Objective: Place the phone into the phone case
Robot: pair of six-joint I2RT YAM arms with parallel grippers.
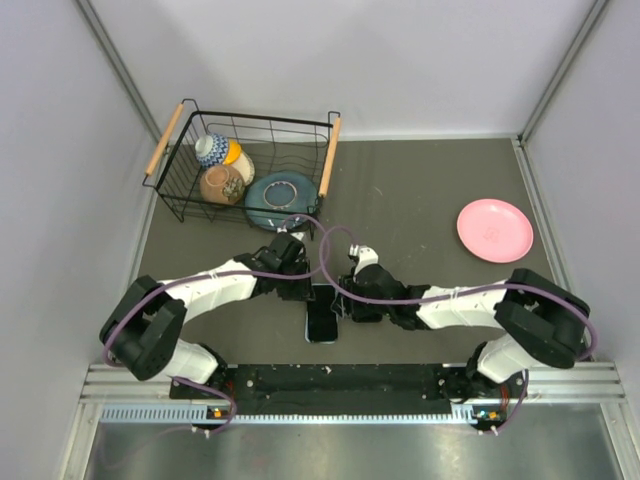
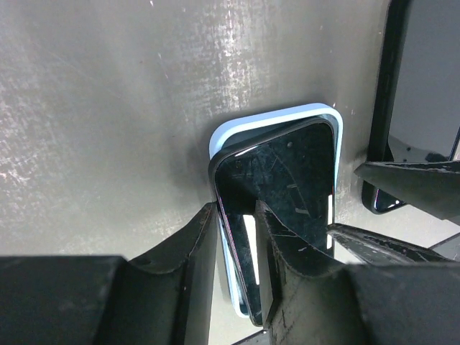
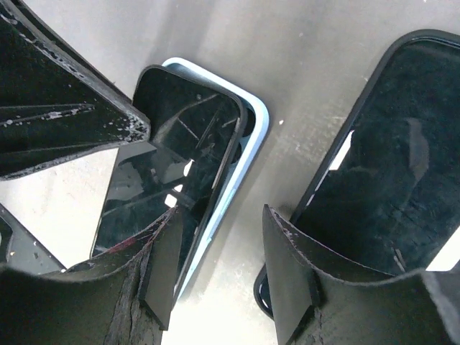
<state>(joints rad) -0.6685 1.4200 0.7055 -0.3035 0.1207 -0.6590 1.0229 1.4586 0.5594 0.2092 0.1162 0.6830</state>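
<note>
The left gripper (image 2: 235, 210) pinches narrowly on the raised edge of the glossy black phone (image 2: 287, 180). The phone lies tilted, half-seated in the light-blue plastic phone case (image 2: 277, 116) beneath its fingers. The right gripper (image 3: 221, 215), partly open, straddles the opposite rim, probably to steady it.

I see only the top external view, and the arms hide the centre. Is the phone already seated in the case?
Observer: Not yet. In the left wrist view the phone lies skewed on the light blue case, one long edge riding over the rim.
Operator: Is anything lying next to the case?
Observer: Yes. The right wrist view shows a black-rimmed device beside the case, with bare table between them.
Operator: Is the right gripper open?
Observer: Yes, its fingers stand wide apart over the case's edge.
</note>
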